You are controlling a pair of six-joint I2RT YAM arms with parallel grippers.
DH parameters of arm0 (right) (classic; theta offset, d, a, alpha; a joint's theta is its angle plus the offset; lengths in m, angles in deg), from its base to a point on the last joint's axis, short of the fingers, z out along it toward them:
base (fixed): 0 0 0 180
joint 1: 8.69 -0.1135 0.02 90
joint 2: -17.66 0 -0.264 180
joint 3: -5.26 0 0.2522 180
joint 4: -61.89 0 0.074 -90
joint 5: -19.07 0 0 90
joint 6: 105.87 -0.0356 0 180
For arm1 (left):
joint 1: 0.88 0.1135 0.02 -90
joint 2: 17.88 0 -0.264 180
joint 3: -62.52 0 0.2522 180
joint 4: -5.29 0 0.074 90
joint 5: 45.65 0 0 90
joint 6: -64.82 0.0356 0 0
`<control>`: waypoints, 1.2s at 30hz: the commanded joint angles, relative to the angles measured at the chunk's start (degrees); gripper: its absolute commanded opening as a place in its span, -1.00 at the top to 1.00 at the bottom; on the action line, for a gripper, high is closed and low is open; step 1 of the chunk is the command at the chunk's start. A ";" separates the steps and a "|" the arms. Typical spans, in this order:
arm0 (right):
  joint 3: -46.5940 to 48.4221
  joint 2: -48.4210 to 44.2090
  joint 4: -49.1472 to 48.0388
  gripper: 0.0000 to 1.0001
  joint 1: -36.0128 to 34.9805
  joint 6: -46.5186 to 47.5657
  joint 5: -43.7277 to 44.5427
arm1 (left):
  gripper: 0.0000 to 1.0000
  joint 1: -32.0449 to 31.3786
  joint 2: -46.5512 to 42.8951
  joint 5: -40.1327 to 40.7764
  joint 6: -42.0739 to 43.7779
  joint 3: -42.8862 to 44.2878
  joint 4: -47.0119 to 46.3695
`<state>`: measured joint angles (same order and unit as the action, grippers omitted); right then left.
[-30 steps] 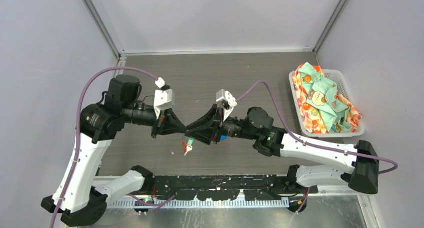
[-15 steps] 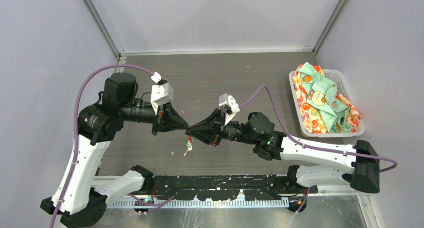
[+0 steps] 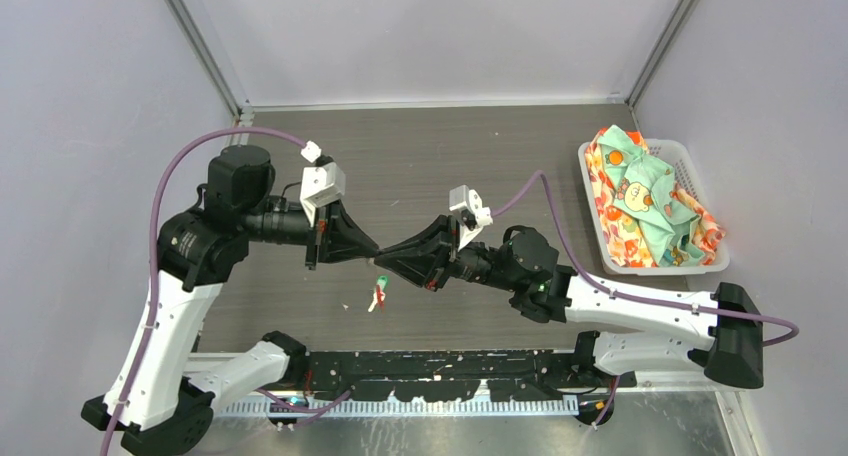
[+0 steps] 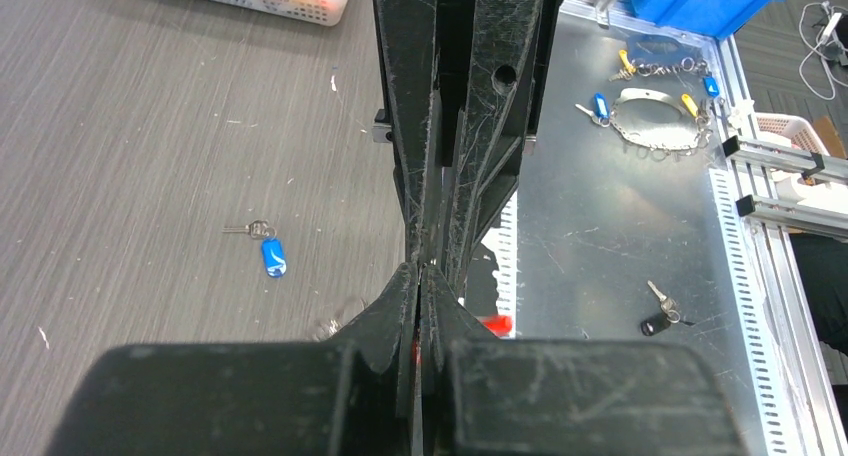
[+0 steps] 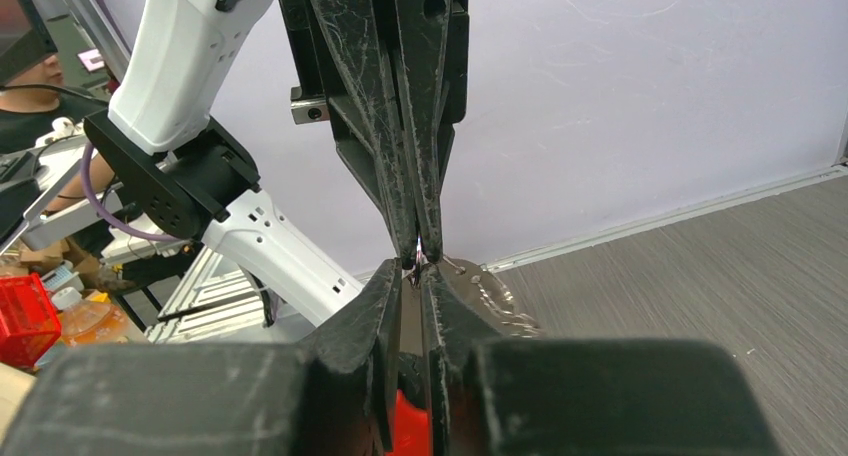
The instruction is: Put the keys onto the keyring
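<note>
Fingers [image 4: 385, 321] of the left gripper [image 4: 420, 272] are pressed fully together, with no gap between them. On the right gripper [image 5: 412, 272] the fingers [image 5: 368, 321] are closed to a thin slit, and their tips about meet. Both grippers stand tip against tip in the air over the table [image 3: 450, 156], pointing at each other. I judge that this pose serves a handover or a threading of something very small, because each wrist camera then looks straight along its fingers at the meeting point. What is pinched there is the keyring. A small silvery piece [image 5: 487, 294], blurred and half see-through, shows just beside the tips; it looks to be part of the keyring.

The keyring [image 3: 372, 298] hangs in the air from the gripper tips. It looks like a silvery ring of chain with a key's red tag hanging on it. The green key [image 3: 382, 281] is touching it or just beside it; whether it already hangs on the ring I cannot tell. The blue key [image 4: 272, 257] lies alone on the table, its silver blade sticking out from the blue head.
</note>
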<state>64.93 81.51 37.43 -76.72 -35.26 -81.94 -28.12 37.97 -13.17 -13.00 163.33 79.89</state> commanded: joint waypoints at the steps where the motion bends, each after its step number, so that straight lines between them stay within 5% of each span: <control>1: 0.59 -0.93 -4.06 0.68 0.13 0.35 1.09 | 0.99 -0.09 -1.31 -3.30 -3.19 -0.67 -4.10; 11: 2.85 1.70 -7.32 0.98 -0.01 -0.22 0.11 | 1.00 -0.09 -2.06 -5.85 -10.35 -3.01 -9.44; 23: 2.34 -1.22 -5.81 0.98 -0.19 -2.39 2.08 | 1.00 -0.09 -2.59 -10.05 -24.30 -7.22 -20.62; 29: 1.81 -3.84 -4.04 0.98 -0.20 -2.84 3.55 | -0.14 -0.09 -1.92 -9.37 -18.75 -4.24 -13.34; 36: 0.23 -6.87 -2.35 0.98 -0.19 -2.30 3.33 | -0.23 -0.09 -2.54 -4.62 -8.84 -1.25 -4.00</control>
<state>64.87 77.23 37.56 -77.81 -38.70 -83.60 -27.42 37.27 -17.14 -27.34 159.83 68.28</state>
